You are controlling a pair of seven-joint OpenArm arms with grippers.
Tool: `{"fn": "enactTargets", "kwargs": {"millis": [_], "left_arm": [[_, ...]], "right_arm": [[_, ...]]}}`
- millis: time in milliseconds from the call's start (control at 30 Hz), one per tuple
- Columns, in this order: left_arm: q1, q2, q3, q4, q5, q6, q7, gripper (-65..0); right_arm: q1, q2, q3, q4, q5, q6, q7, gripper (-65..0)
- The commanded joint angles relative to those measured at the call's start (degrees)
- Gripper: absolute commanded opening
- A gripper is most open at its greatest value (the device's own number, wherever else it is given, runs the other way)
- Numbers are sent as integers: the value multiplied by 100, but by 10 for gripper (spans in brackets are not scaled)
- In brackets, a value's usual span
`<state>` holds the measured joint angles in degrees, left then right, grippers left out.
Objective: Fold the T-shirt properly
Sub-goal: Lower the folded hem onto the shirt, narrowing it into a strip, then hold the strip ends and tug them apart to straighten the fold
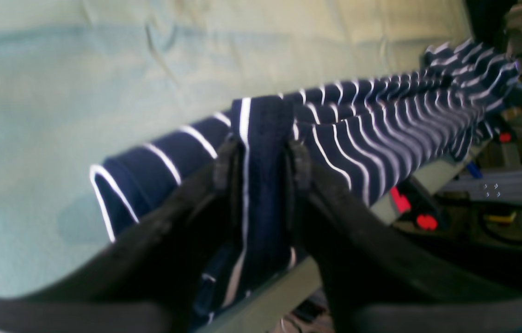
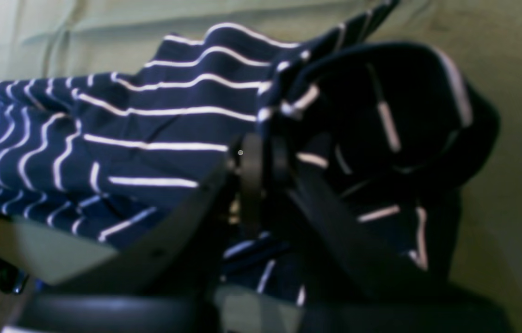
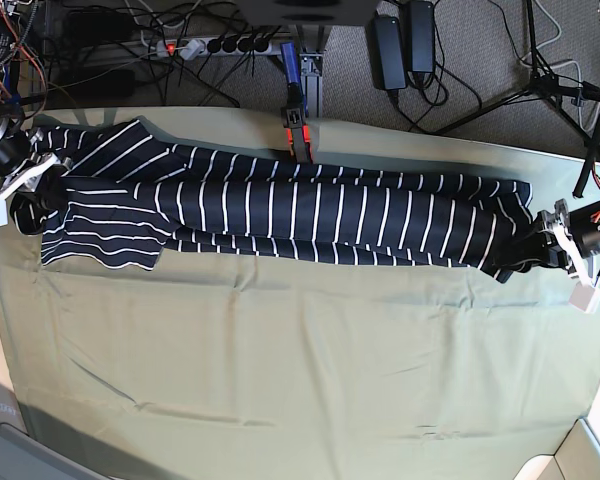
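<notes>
Progress stands at an early fold. In the base view, from the left: the right pincer point(image 3: 42, 190) sits at the sleeve end of the T-shirt point(image 3: 280, 210), fingers either side of bunched cloth, though whether they press it I cannot tell. The garment lies stretched as a long narrow band along the far edge of the tabletop point(image 3: 300, 380), seemingly doubled lengthwise. At the right, the left pincer point(image 3: 520, 255) straddles the hem, jaws slightly apart. Crosswise folds appear outstanding.

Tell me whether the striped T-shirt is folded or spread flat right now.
Folded lengthwise. The T-shirt lies as a long narrow band across the table cloth, one sleeve sticking out at the end.
</notes>
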<state>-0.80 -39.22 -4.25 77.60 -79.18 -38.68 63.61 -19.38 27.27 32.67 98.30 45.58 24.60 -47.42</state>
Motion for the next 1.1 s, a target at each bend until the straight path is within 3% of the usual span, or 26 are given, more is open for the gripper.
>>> {"fn": "enactTargets", "kwargs": {"millis": [0,67,133,533,800,1067], "left_arm": [[-96,-140,-63,83,-114,-132,-133,-435],[-94,-140,-63,83,-111,-132,-125,-416],[-96,-142,-63,83,-107,-132,-125,-408],[-94,-138,-63,184,-120,-132,-118,-409],[-96,-138,-63,457,-120,-132,-101,-409],[-94,-63,-59,457,-120,-132,-81,-409]], "right_arm": [[17,114,74,83,70,372,136,-457],[33,114,74,85,70,372,203,-310],[90,116,76,85,66,372,358,-254],[1340,114,85,-210,-358,345,457,-254],[2376,120,85,-1912,-483,260,538,-254],[2538,107,83,-2997,-284,260,520,-254]]}}
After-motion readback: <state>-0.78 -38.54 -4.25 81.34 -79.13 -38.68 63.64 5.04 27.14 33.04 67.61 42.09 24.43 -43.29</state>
